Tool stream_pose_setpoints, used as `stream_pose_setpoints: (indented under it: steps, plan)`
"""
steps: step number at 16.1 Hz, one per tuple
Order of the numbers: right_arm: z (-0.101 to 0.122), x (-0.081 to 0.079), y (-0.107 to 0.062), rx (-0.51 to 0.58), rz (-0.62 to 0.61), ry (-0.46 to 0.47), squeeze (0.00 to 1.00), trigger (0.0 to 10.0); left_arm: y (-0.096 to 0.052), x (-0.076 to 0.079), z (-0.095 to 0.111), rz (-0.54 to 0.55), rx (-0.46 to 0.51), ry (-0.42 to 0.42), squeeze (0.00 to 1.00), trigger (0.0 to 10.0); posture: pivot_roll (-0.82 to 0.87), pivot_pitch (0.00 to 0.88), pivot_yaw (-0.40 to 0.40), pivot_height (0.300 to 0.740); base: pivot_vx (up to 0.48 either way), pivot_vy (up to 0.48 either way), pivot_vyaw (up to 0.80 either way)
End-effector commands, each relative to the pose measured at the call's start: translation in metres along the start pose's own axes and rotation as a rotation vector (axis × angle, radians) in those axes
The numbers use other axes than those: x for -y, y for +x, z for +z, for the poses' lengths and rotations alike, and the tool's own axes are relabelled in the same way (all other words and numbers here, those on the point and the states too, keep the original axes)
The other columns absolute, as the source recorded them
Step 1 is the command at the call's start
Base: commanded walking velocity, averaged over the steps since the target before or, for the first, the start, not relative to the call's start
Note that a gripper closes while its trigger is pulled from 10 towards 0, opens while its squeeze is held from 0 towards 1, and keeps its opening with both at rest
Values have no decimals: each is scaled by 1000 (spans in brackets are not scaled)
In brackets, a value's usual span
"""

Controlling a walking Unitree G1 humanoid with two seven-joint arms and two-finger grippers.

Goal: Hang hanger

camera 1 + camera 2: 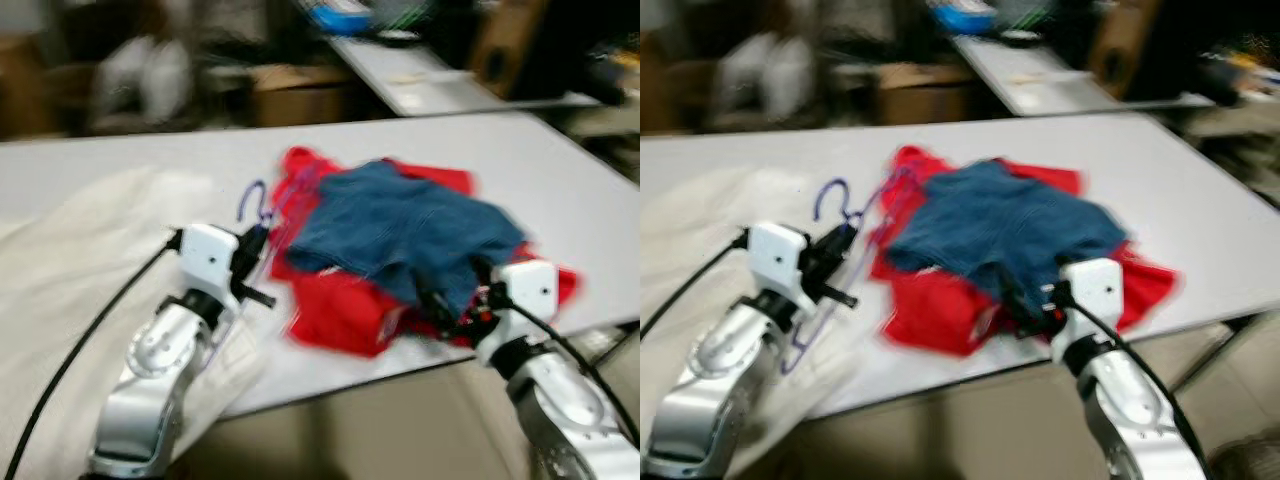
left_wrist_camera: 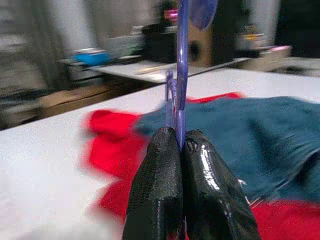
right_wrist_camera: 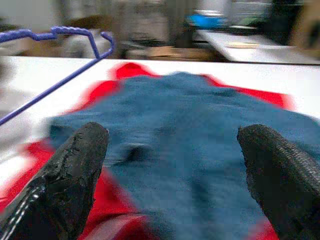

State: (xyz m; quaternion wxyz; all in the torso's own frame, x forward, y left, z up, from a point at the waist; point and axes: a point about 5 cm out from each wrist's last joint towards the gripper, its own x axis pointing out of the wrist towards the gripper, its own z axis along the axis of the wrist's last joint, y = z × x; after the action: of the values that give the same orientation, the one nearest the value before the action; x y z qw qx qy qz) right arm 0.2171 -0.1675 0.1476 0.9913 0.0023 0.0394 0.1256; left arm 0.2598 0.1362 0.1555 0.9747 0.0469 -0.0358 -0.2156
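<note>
Clearly the left gripper [image 2: 181, 150] has its 2 fingers pinched on a purple wire hanger [image 1: 262, 215], lifted off the white tabletop [image 1: 560, 190] ready for hanging; right gripper [image 3: 172, 165] hovers, fingers wide, over a blue garment [image 1: 400, 230] lying on red clothing [image 1: 340, 310].

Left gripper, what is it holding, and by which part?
The left gripper is shut on the purple hanger, pinching one thin wire bar; which bar cannot be told.
</note>
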Motion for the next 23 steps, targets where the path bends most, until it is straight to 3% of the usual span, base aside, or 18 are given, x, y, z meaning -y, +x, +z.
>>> stream_pose_setpoints:
  steps: [1,3,6,7,8,10,12,14,16,17,21,23]
  plan:
    - [4,4,-2,11,-18,-14,0,10000,1,8,2,-47,13,-23,0,10000,-37,29,-10,740,0,0,0]
    - [4,5,-2,6,-3,-18,0,10000,-1,8,4,-61,23,-15,0,10000,-35,35,-12,740,0,0,0]
    - [10,12,-11,-33,119,-34,0,10000,-4,1,6,-81,25,16,0,10000,-46,46,-9,740,0,0,0]
    - [12,14,-14,-43,166,-35,604,10000,-3,1,7,-89,26,26,0,10000,-50,49,-7,740,0,0,0]
    - [13,15,-15,-48,191,-37,1000,10000,-3,0,8,-92,26,33,0,10000,-52,50,-5,740,0,0,0]
    - [16,18,-17,-105,311,-76,1000,10000,-1,-6,10,-104,24,59,0,10000,-59,56,0,740,0,0,0]
    - [14,22,-18,-266,438,-184,1000,10000,0,-13,14,-118,31,77,0,10000,-61,62,-3,740,0,0,0]
    - [16,31,-13,-348,400,-276,1000,10000,-3,-12,15,-156,15,103,0,10000,-55,66,-14,740,0,0,0]
    - [20,35,-8,-380,363,-309,1000,10000,-8,-6,15,-237,-16,118,0,10000,-52,70,-19,740,0,0,0]
    - [24,37,-5,-402,369,-331,0,10000,-10,-4,16,-300,-43,140,0,10000,-55,84,-23,740,0,0,0]
    - [40,39,0,-450,442,-365,0,10000,-7,-16,31,-329,-45,170,0,10000,-70,146,-35,740,0,0,0]
    - [50,32,3,-456,497,-377,0,10000,-16,-19,38,-398,-70,161,0,10000,-73,174,-30,740,0,0,0]
